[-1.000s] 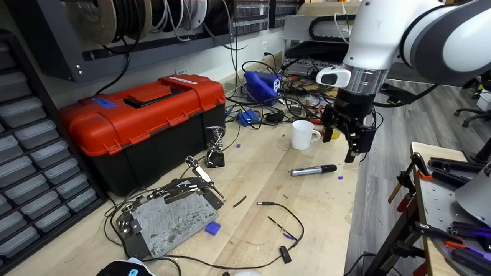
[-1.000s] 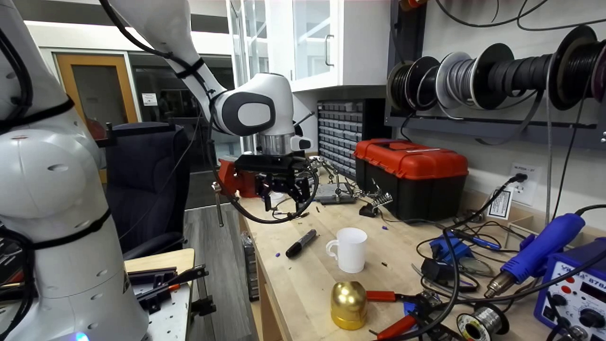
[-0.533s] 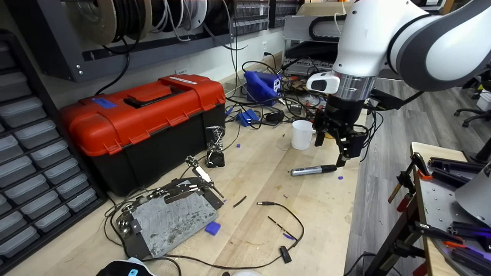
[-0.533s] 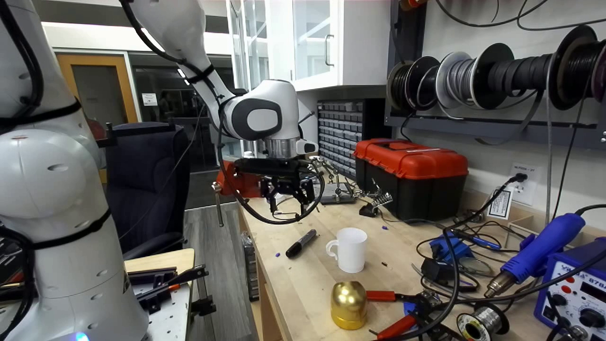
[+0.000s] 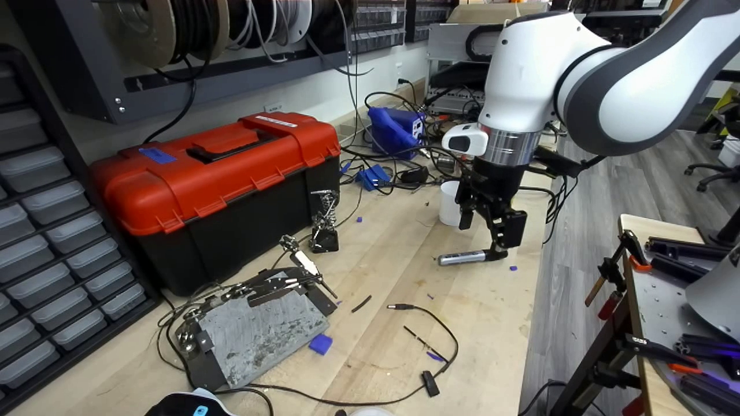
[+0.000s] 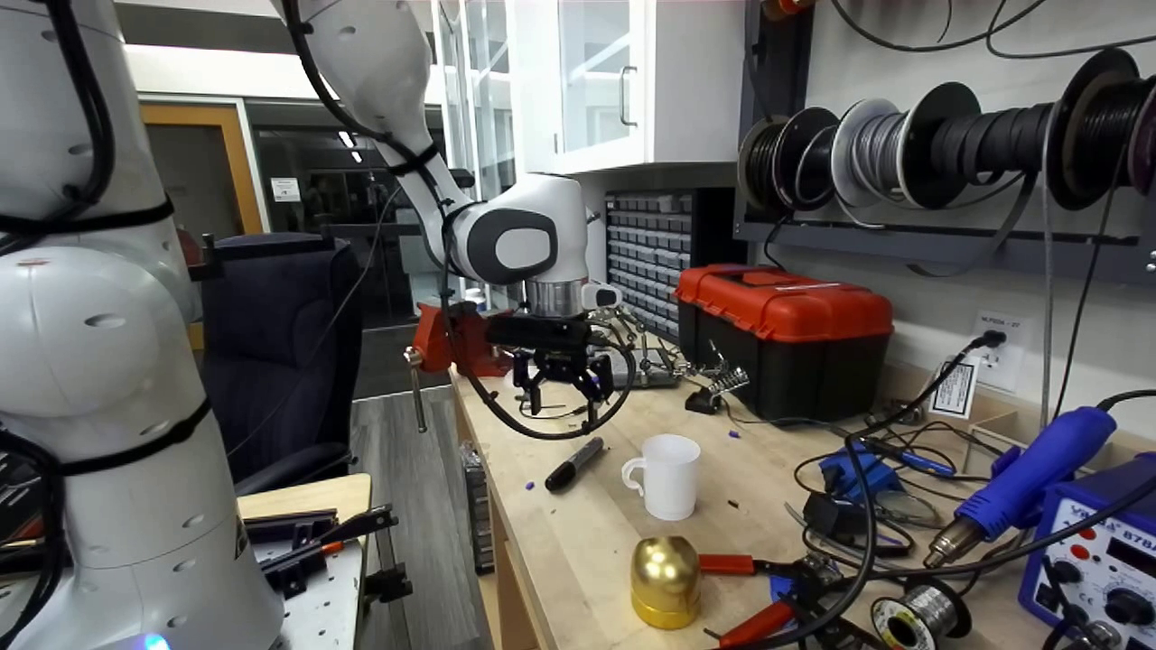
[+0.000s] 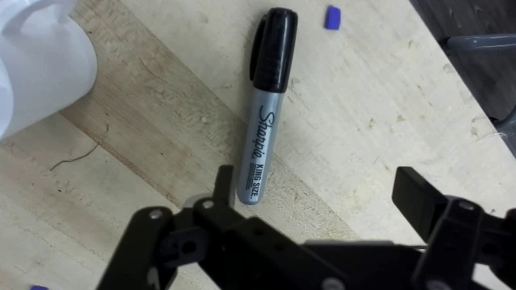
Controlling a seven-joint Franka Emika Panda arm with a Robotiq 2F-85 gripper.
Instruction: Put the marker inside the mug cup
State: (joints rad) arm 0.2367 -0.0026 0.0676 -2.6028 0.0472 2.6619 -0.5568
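- See the gripper (image 7: pixel 316 195) hanging above the counter (image 7: pixel 342 100), with jaws spread wide and nothing held between; hard to tell how high.
- Find the marker (image 7: pixel 264 112) lying flat on the counter, near the mug (image 6: pixel 671 478) but not touching it.
- In the wrist view, look for it ahead of the gripper and toward the left: grey end just inside the left edge of the gap, capped end pointing away to the top.
- Note the long axis, slanting only slightly off that view's vertical, so set roughly square to the closing direction; probably little wrist turn needed.
- Judge the step as lining up for the grasp: likely to call for a move forward over the barrel and leftward in the wrist view until centred, then down.
- Beware of lowering straight from here: apt to set the left side of the gripper down close beside or onto the grey end, and to catch only that tip.
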